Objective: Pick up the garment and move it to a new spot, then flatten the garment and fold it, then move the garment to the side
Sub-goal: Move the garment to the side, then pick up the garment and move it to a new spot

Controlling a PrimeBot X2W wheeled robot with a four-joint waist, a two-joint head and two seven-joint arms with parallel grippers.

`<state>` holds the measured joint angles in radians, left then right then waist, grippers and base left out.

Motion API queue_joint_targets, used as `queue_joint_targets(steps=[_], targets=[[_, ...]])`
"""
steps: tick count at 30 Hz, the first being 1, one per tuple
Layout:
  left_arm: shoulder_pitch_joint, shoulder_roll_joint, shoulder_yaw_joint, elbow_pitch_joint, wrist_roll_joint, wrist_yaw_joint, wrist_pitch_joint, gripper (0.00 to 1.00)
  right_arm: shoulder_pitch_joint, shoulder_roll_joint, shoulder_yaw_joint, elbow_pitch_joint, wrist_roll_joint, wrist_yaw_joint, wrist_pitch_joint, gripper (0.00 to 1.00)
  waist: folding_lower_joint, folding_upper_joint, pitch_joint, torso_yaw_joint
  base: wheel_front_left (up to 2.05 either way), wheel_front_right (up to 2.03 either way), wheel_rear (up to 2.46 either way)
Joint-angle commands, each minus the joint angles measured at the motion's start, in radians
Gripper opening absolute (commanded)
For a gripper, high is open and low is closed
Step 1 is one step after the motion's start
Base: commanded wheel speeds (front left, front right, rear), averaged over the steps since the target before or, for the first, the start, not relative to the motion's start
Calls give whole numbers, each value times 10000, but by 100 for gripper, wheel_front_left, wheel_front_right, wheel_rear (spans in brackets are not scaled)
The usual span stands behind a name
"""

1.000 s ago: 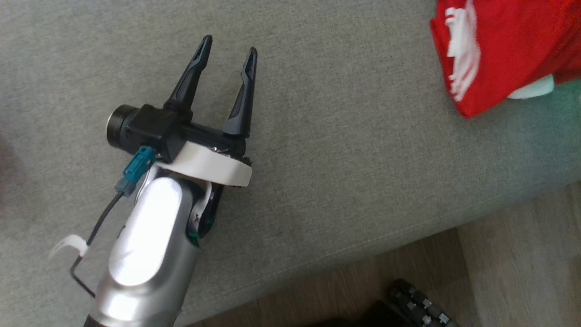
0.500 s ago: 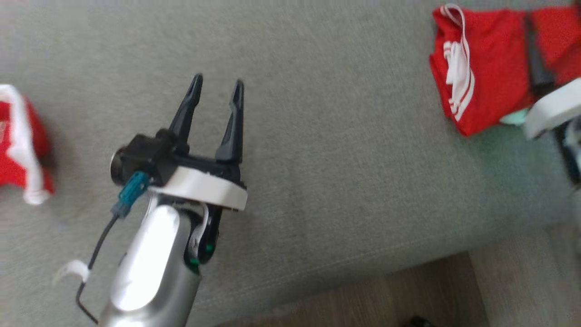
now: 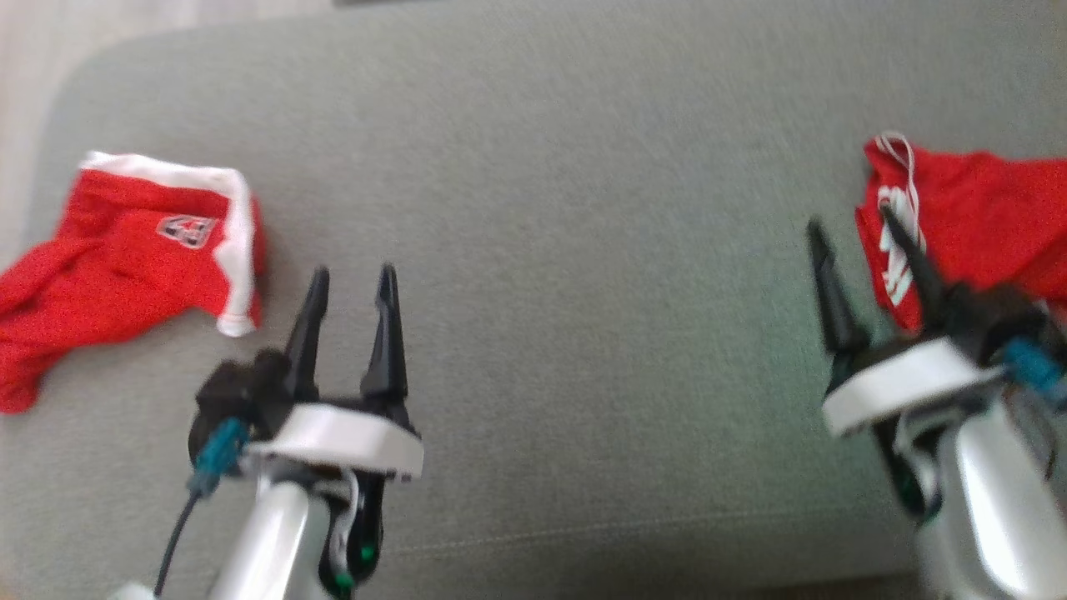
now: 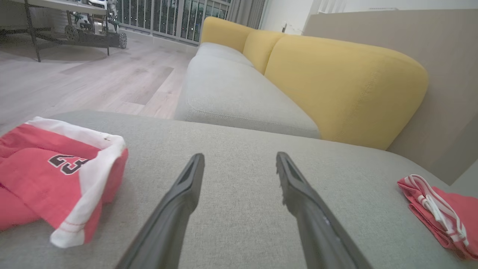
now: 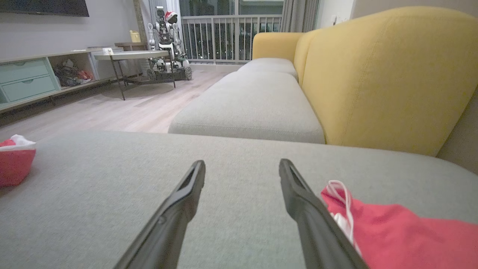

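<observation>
Hovering above the sofa cushion (image 3: pixel 567 250), the left hand (image 3: pixel 353 271) and right hand (image 3: pixel 849 217) are gaping open; a numbered red garment (image 3: pixel 125 258) is lying at left, a striped red garment (image 3: pixel 984 208) beside the right hand.

Big grey sofa seat (image 3: pixel 583 250) up close, plain woven fabric with a stitched seam along the near edge. Past it, more grey seat cushions (image 5: pixel 250 108) run off into the distance, with a chunky yellow backrest (image 5: pixel 373 74) along the right. Left of all that is a pale wood floor (image 5: pixel 112 108). Far left there's a mint drawer unit (image 5: pixel 26 78), then a thin-legged tabletop (image 5: pixel 130 56) with another wheeled robot (image 5: pixel 166 41) behind it. A railing (image 5: pixel 231 37) runs across the far window.
</observation>
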<state>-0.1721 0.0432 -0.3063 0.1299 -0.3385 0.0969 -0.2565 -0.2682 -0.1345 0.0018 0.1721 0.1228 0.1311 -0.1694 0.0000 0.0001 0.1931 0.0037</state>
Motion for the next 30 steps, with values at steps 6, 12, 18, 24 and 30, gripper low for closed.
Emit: queue_joint_targets(steps=[6,12,18,24,30], targets=[[750,70,476,-496,-358,-19,-53,100,1351,315,394,-174,-491,-4,-412,100,0,-1,-1141,841,0,0,0],[1209,70,760,-734,-565,-256,-53,100,2045,676,-23,-255,-701,-4,-692,100,0,-1,-1517,958,0,0,0],[1374,70,845,-698,-543,-257,-53,100,2202,812,-133,-342,-764,-4,-812,100,0,-1,-1612,888,0,0,0],[1379,70,807,-712,-530,-240,-53,100,2191,838,-157,-326,-657,-4,-867,100,0,-1,-1580,800,0,0,0],[1348,70,766,-657,-451,-232,-53,100,2184,840,-194,-264,-512,-4,-894,100,0,-1,-1558,769,0,0,0]])
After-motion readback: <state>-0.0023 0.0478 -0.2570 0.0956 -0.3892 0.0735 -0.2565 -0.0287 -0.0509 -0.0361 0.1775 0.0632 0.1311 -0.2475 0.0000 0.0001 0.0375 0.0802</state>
